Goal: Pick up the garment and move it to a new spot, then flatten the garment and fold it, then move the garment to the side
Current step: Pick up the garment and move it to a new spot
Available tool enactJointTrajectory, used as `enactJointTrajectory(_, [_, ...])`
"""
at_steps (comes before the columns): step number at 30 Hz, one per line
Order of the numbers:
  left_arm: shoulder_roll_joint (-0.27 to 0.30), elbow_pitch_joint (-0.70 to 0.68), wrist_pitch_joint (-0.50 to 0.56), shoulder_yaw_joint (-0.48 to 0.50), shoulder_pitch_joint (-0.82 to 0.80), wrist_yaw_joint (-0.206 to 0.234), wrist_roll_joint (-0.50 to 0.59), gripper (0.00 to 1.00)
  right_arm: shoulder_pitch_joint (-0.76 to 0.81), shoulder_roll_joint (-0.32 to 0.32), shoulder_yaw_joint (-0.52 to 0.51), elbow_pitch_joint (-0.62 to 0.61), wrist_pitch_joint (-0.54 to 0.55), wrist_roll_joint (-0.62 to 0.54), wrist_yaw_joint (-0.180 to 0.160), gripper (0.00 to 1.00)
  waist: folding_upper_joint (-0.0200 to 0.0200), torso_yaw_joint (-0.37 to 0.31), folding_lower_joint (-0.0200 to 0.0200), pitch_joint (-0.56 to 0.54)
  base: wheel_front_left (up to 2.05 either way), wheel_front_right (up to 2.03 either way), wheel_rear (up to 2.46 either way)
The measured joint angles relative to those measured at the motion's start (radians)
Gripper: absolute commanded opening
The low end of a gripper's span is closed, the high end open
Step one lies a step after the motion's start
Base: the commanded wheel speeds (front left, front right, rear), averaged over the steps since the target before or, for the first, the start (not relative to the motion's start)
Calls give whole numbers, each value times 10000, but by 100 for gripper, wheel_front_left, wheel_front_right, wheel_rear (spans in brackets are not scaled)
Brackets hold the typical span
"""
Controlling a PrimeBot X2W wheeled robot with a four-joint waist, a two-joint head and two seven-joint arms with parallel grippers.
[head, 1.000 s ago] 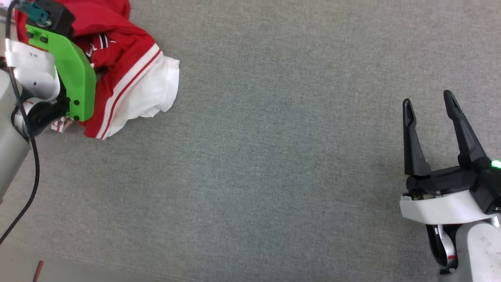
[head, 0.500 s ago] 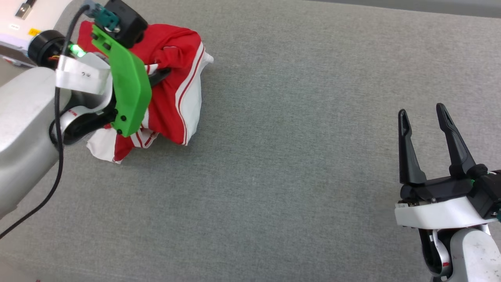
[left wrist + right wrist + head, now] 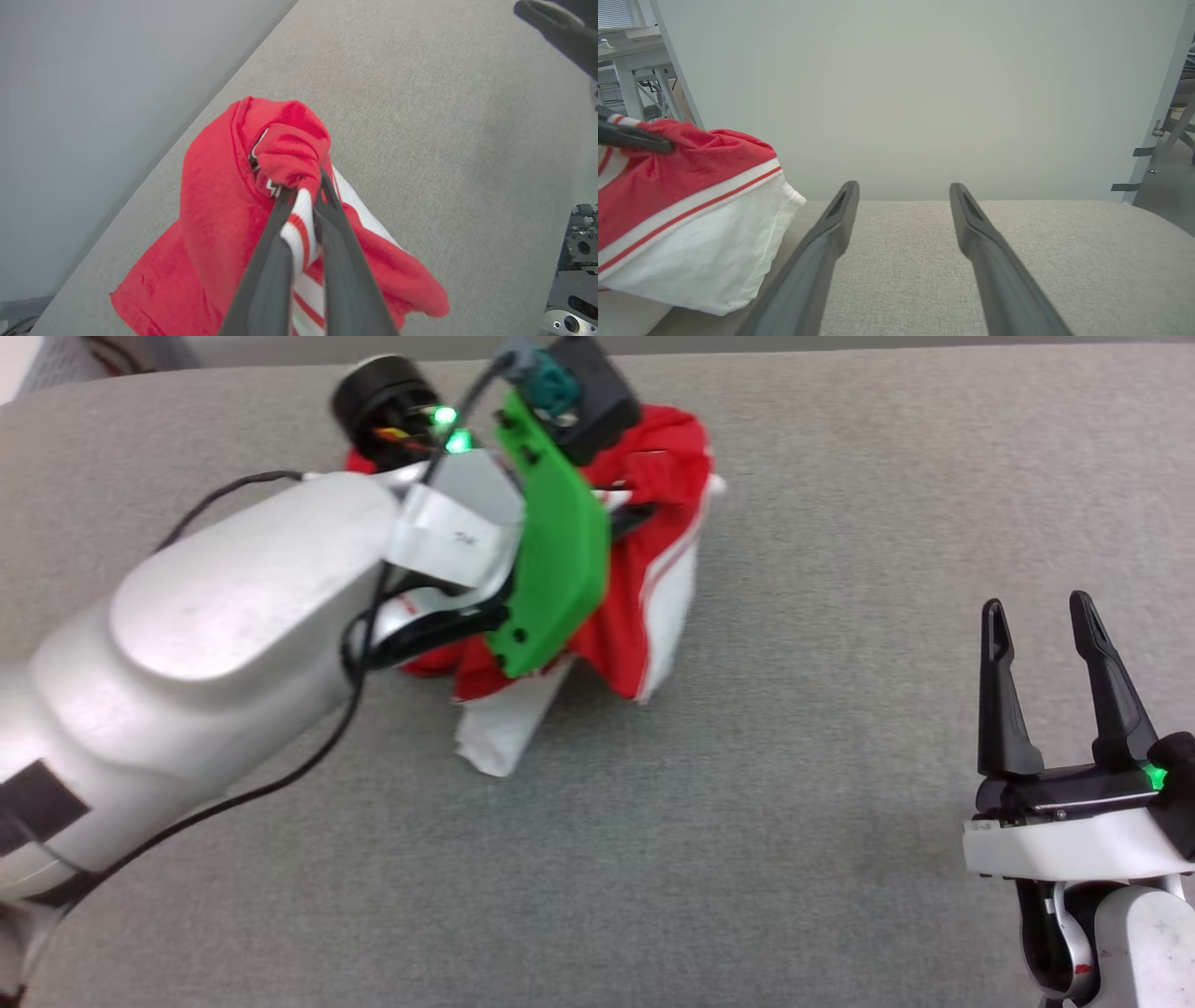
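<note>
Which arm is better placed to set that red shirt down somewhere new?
Probably the left: the left gripper is shut on the garment, while the right gripper stands open, empty, aside.

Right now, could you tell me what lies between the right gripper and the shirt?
Bare grey surface from shirt to right gripper, in the head view.

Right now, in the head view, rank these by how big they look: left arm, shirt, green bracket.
1. Left arm, though nearness to the camera enlarges it.
2. Shirt, partly hidden behind the bracket.
3. Green bracket.
</note>
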Motion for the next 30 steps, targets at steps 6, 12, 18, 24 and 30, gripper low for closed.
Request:
enactJointTrajectory(6, [-1235,12,-207,-107,-425,0,0,0,16,-2,-96,-6,0,174,0,100,0,-723,0,40,0,0,0])
enactJointTrajectory(12, [-1708,182,-211,-119,-362,-2,69,0,13,-6,-151,-61,0,376,0,100,0,-1179,0,280,0,0,0])
enactJointTrajectory(18, [-1668,1453,-387,-123,760,0,694,0,-55,-4,-157,-102,0,451,0,100,0,-1298,0,760,0,0,0])
enactJointTrajectory(24, [-1735,2679,-593,-121,1897,0,1661,0,-336,-2,-115,-102,0,451,0,100,0,-1349,0,1186,0,0,0])
enactJointTrajectory(30, [-2251,3605,-2180,-88,2193,0,2159,100,-407,-4,-155,-27,0,399,0,100,0,-1284,1,1234,0,0,0])
